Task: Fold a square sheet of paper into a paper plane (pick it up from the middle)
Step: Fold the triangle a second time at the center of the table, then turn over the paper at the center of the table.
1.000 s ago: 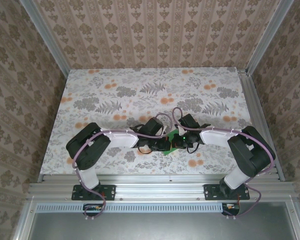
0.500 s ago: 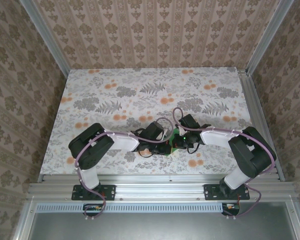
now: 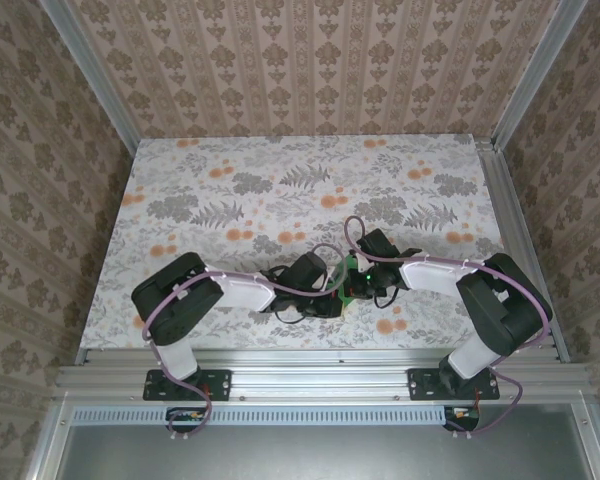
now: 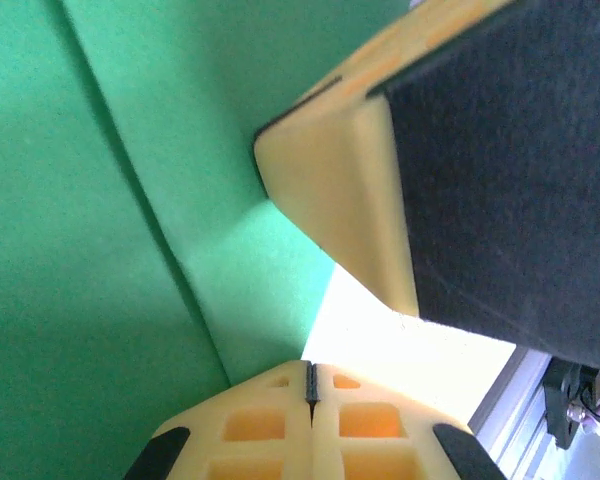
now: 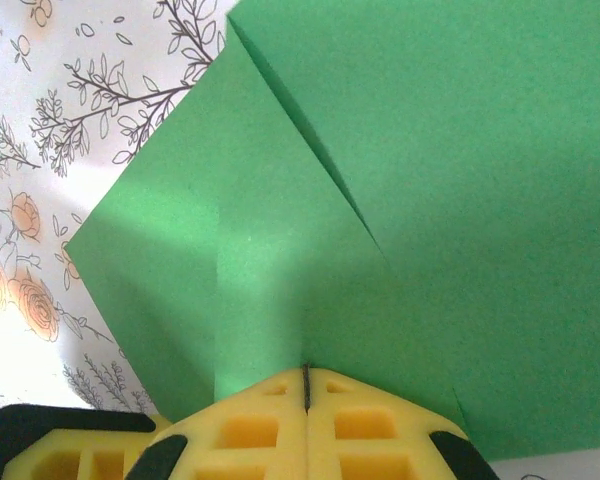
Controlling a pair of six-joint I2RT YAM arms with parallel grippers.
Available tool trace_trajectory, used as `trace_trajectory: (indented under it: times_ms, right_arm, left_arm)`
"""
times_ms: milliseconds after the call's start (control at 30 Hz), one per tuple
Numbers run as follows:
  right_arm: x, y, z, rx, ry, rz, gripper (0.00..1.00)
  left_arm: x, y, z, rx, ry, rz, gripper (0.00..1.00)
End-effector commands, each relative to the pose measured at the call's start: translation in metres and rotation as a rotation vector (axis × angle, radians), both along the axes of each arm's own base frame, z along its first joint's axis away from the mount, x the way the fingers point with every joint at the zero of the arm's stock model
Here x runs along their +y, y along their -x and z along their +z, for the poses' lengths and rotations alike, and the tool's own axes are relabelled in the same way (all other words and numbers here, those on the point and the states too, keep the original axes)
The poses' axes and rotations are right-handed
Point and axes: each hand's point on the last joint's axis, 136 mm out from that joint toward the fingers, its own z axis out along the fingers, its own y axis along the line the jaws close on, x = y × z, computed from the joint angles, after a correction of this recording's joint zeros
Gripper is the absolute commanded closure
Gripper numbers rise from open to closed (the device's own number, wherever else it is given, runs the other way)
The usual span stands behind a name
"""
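Note:
The square sheet of paper (image 5: pixel 430 190) is bright green and lies creased on the floral tabletop, with folded flaps meeting along a diagonal edge. My right gripper (image 5: pixel 306 374) is shut, its tips resting against the paper's near part. My left gripper (image 4: pixel 310 372) is shut too, with its tips at the edge of the green paper (image 4: pixel 80 260). One yellow right finger (image 4: pixel 330 200) shows close above it. From above, both grippers (image 3: pixel 332 290) (image 3: pixel 354 286) meet tip to tip near the table's front middle. They cover most of the paper (image 3: pixel 350 265).
The floral tabletop (image 3: pixel 280 190) stretches away behind the grippers. An aluminium rail (image 3: pixel 320 352) runs along the near edge, and a piece of rail (image 4: pixel 525 395) shows in the left wrist view. Patterned walls close in the left, right and back.
The left arm's wrist has slid a little toward the near edge. Less green paper shows from above. The right arm has hardly moved.

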Motion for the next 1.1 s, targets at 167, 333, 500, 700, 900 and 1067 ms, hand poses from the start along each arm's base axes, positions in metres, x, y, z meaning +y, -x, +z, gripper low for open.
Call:
trace_trajectory:
  times_ms: [167,333,500,700,900,1067]
  right_arm:
    - [-0.025,0.024,-0.022,0.086,0.132,0.024,1.0]
    - [-0.019,0.02,-0.011,0.052,0.092,0.035,0.99]
    - [-0.013,0.013,0.009,0.008,0.044,0.027,0.92]
    - [-0.02,0.005,0.032,-0.034,-0.006,-0.039,0.8]
    - [-0.038,0.009,0.028,-0.013,-0.028,-0.134,0.74]
    - [-0.033,0.008,0.023,0.0,-0.08,-0.16,0.66]
  left_arm:
    - [0.016,0.01,0.02,0.053,-0.039,-0.034,0.94]
    - [0.016,-0.026,0.049,-0.018,-0.001,0.017,0.87]
    - [0.027,-0.064,0.053,-0.05,-0.015,0.109,0.8]
    - [0.022,-0.084,0.051,-0.044,0.005,0.148,0.66]
    - [0.008,-0.087,0.045,0.007,0.045,0.173,0.59]
    - [-0.001,-0.083,0.038,0.032,0.053,0.168,0.57]
